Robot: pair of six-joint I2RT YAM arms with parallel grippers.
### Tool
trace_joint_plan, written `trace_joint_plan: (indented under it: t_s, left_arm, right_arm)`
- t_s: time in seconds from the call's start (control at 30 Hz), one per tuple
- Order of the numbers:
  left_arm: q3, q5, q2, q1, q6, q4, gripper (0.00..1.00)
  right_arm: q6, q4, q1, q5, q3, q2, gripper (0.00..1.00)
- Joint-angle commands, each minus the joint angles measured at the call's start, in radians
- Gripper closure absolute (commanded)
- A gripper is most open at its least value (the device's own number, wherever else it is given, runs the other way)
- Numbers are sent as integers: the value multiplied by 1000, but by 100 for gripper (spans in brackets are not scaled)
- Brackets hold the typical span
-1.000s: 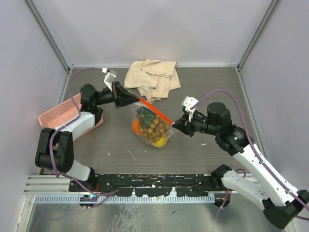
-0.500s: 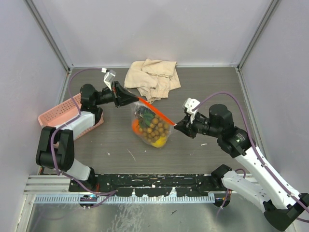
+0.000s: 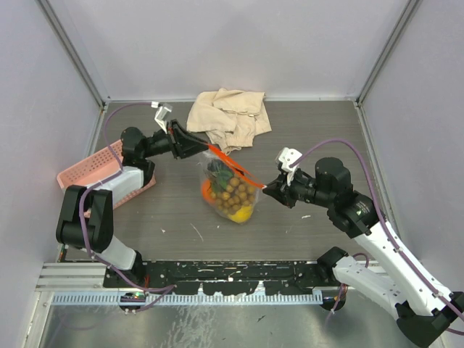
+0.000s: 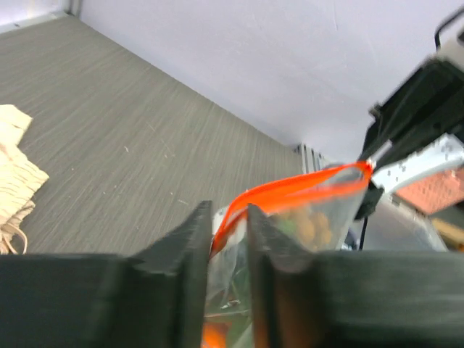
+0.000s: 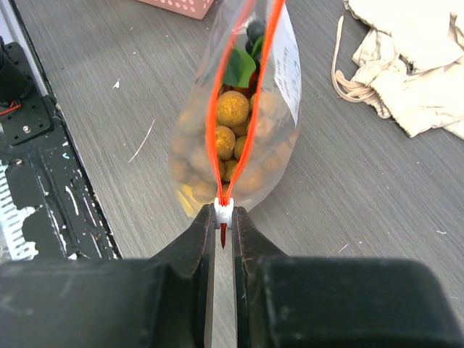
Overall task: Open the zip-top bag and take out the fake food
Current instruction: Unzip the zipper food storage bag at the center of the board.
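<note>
The clear zip-top bag [image 3: 230,196] hangs between my two grippers over the table's middle. Its orange-red zip strip [image 3: 235,167] has parted into two lips. Inside are the tan-brown berry cluster [image 5: 233,109] with green leaves, an orange fruit [image 3: 207,191], the yellow lemon [image 3: 241,214] and dark grapes [image 5: 255,30]. My left gripper [image 3: 204,147] is opening around the strip's far-left end, seen in the left wrist view [image 4: 226,225]. My right gripper [image 3: 267,187] is shut on the white zip slider [image 5: 223,213] at the strip's near-right end.
A beige cloth [image 3: 228,116] lies at the back centre, just behind the left gripper. A pink mesh basket [image 3: 83,172] sits at the left edge under the left arm. A black rail [image 3: 232,274] runs along the near edge.
My right gripper has pulled the slider a little to the right along the strip. The strip's two lips have parted and the bag mouth gapes wider. The left gripper has barely moved.
</note>
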Motion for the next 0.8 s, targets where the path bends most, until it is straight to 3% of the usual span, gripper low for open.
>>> trace_joint_plan:
  t_s: [0.0,0.07,0.3,0.43,0.57,0.77]
  left_arm:
    - [-12,-183,-36,36,-92,96,58]
    - [-26,-232,-83,36,-99,38,40]
    - [-110,-424,-392,36,38,-314,20]
    - [-193,-597,-586,36,-20,-464,0]
    - [-243,-683,-716,36,-172,-640,2]
    - [-290,-562,-696,40,-455,-646,2]
  right_arm:
    - [12,7,-1,-9,14,-7,99]
    - [16,18,-1,-9,18,13,99]
    - [32,39,-1,7,8,34,99]
    - [33,43,-1,3,16,41,99]
    - [30,40,-1,4,40,74,99]
    - [29,51,-1,6,65,105,99]
